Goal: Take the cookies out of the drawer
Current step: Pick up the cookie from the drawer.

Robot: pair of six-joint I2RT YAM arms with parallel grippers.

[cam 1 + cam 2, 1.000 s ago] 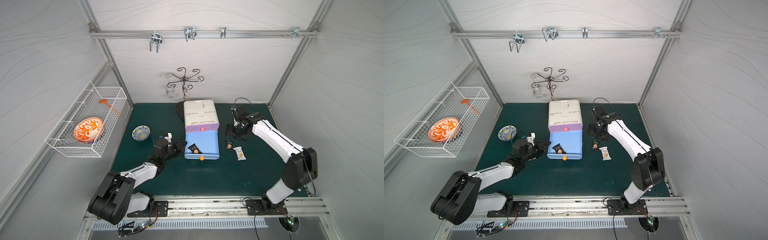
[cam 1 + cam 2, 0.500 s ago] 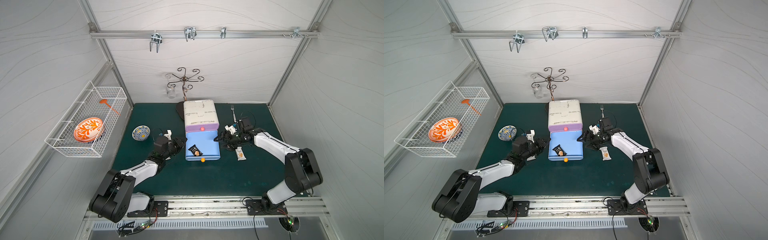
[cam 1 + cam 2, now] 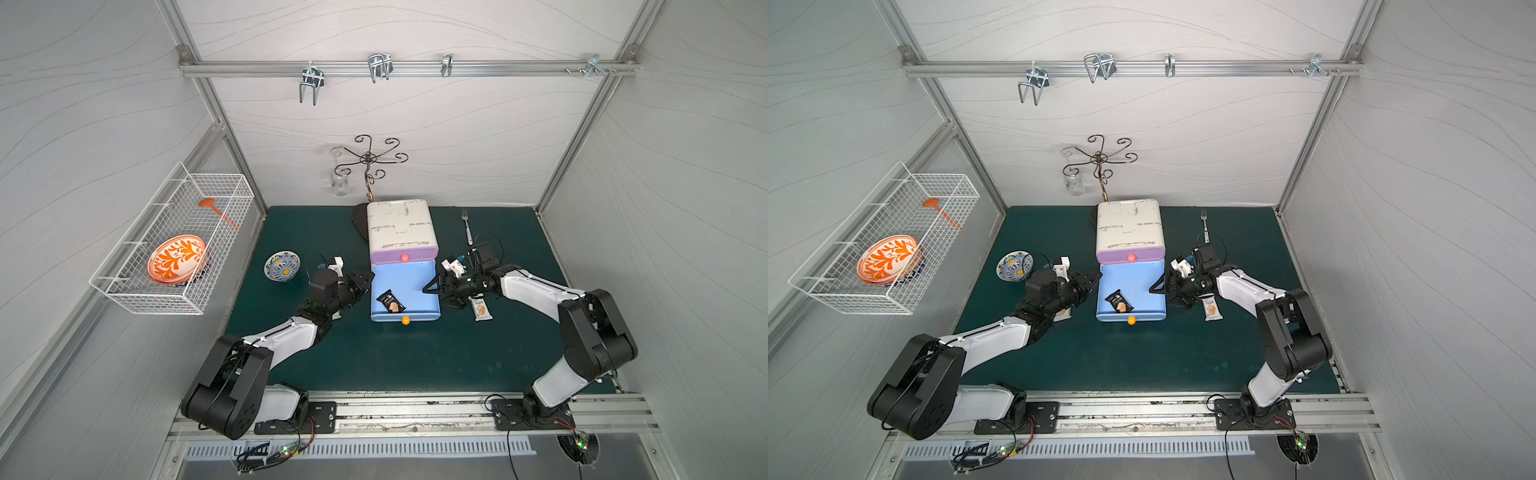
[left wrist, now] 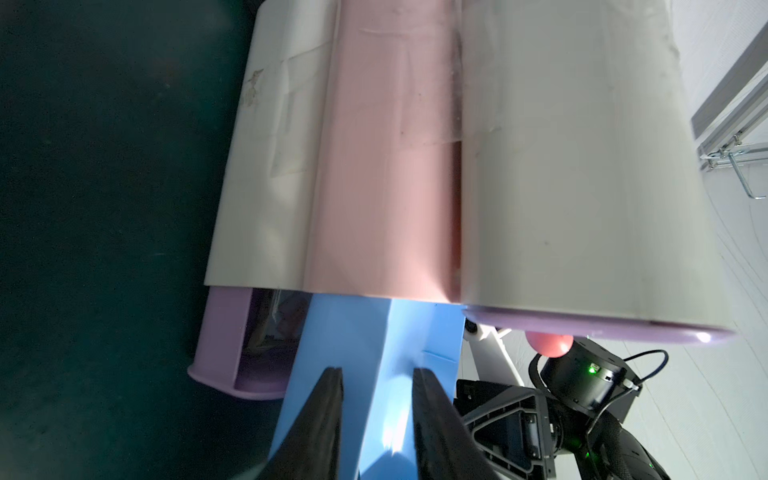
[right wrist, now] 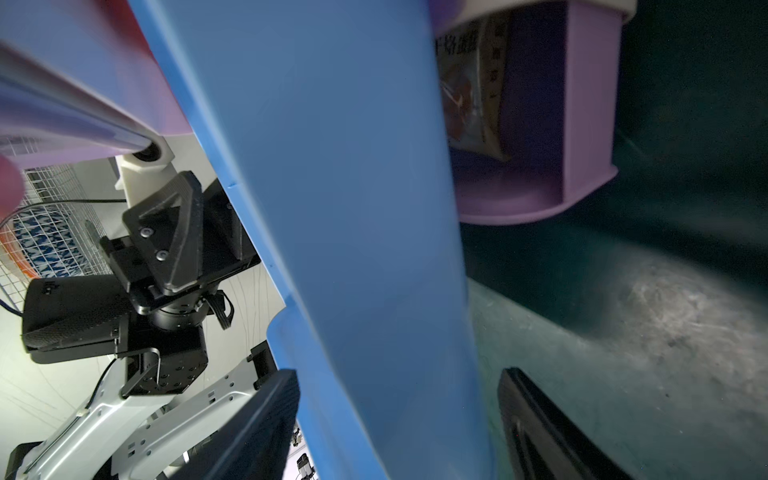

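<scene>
The blue drawer (image 3: 405, 286) stands pulled out of the white cabinet (image 3: 399, 224). A black cookie packet (image 3: 390, 301) lies flat inside it, near the front. A white cookie packet (image 3: 481, 309) rests on the green mat to the drawer's right. Another pale packet (image 3: 1063, 312) peeks out from under the left arm. My left gripper (image 3: 365, 279) is at the drawer's left wall, its jaws closed on that wall (image 4: 349, 332). My right gripper (image 3: 432, 286) is open, straddling the drawer's right wall (image 5: 332, 166) with room to spare.
A purple drawer with a pink knob (image 3: 403, 257) sits shut above the blue one. A lower purple drawer (image 5: 573, 124) sticks out slightly with a packet inside. A patterned bowl (image 3: 281, 266) lies left, a fork (image 3: 466, 226) back right, and a wire basket (image 3: 174, 249) hangs on the left wall.
My right arm swung down from beside the cabinet to the drawer's right wall, and its jaws narrowed slightly. The left gripper stayed on the left wall.
</scene>
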